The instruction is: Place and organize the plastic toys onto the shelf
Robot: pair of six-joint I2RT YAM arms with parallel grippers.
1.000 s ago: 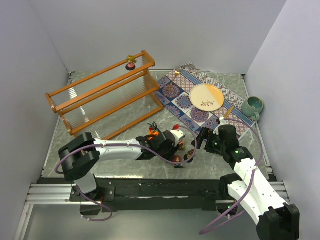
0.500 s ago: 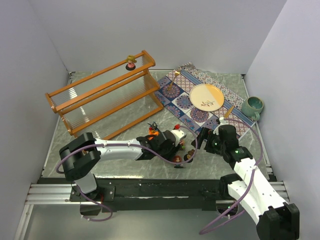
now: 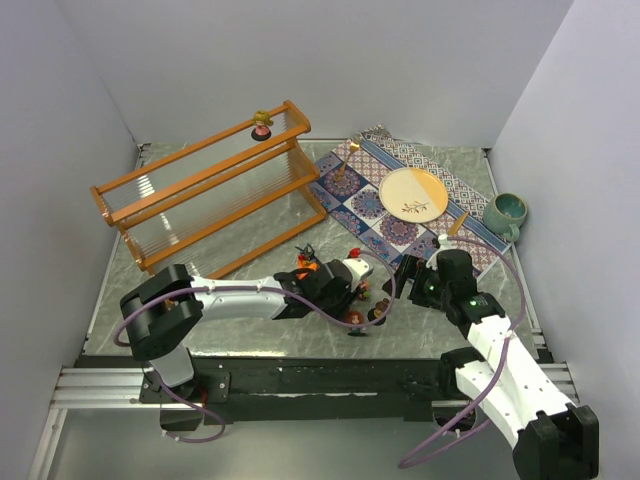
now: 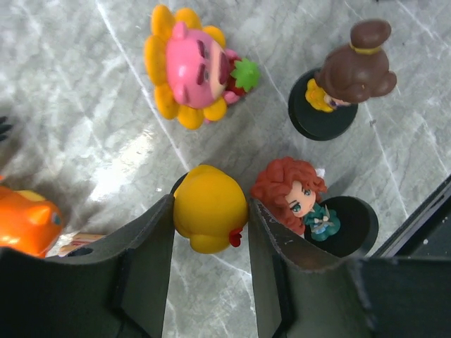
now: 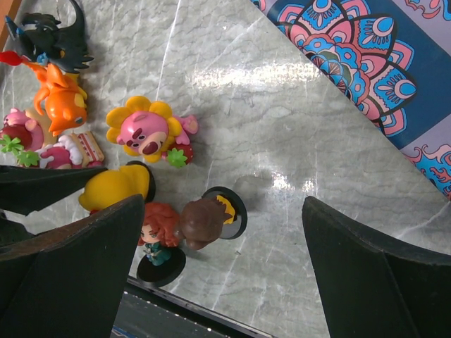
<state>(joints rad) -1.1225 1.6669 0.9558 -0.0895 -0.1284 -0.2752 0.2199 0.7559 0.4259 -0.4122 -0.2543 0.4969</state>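
Yellow doll (image 4: 209,211) on the marble table (image 4: 84,84), gripped at the head between the left gripper (image 4: 211,205) fingers. Just beside it stand a red-haired doll (image 4: 292,193), a brown-haired doll (image 4: 352,70), a pink flower toy (image 4: 190,67) and an orange toy (image 4: 25,218). The right gripper (image 5: 222,208) hangs above them, fingers spread wide and holding nothing. The shelf (image 3: 200,195) stands well apart at the far left, with a small doll (image 3: 262,125) on its top tier.

Glossy, smooth plastic toys (image 4: 190,70) sit on a shiny marble-patterned table (image 4: 84,105), near a shelf (image 3: 205,190) of wood rails and clear ribbed plastic.
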